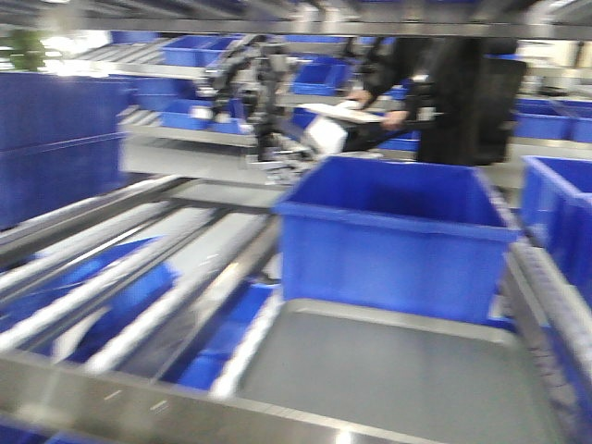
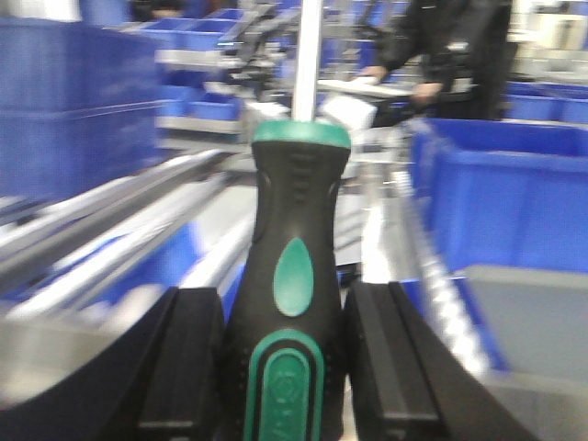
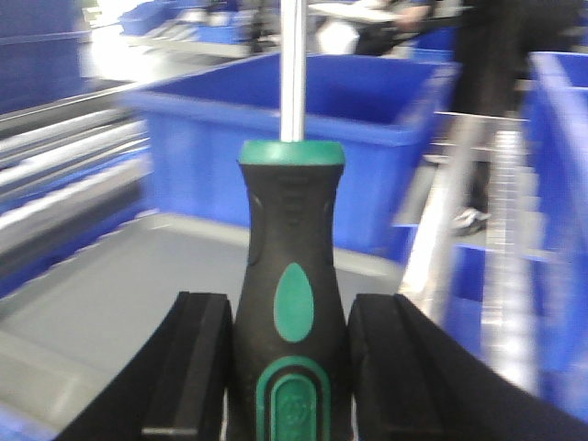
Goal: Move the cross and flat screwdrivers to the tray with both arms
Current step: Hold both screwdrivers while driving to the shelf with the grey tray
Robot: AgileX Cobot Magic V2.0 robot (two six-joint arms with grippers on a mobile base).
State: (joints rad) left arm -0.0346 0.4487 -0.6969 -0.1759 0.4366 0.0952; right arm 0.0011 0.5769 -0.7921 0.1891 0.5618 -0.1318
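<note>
My left gripper (image 2: 287, 363) is shut on a screwdriver (image 2: 292, 276) with a black and green handle; its steel shaft points up and away out of the top of the left wrist view, so its tip is hidden. My right gripper (image 3: 288, 367) is shut on a second screwdriver (image 3: 290, 276) of the same look, its tip also out of view. It is held short of the grey tray (image 3: 119, 294), which also shows at the bottom of the front view (image 1: 398, 379). Neither gripper shows in the front view.
A large blue bin (image 1: 398, 236) stands just behind the tray. Metal roller rails (image 1: 120, 277) run on the left over blue bins. More blue bins (image 1: 560, 222) stand at the right. A person in black (image 1: 435, 83) stands at the far shelves.
</note>
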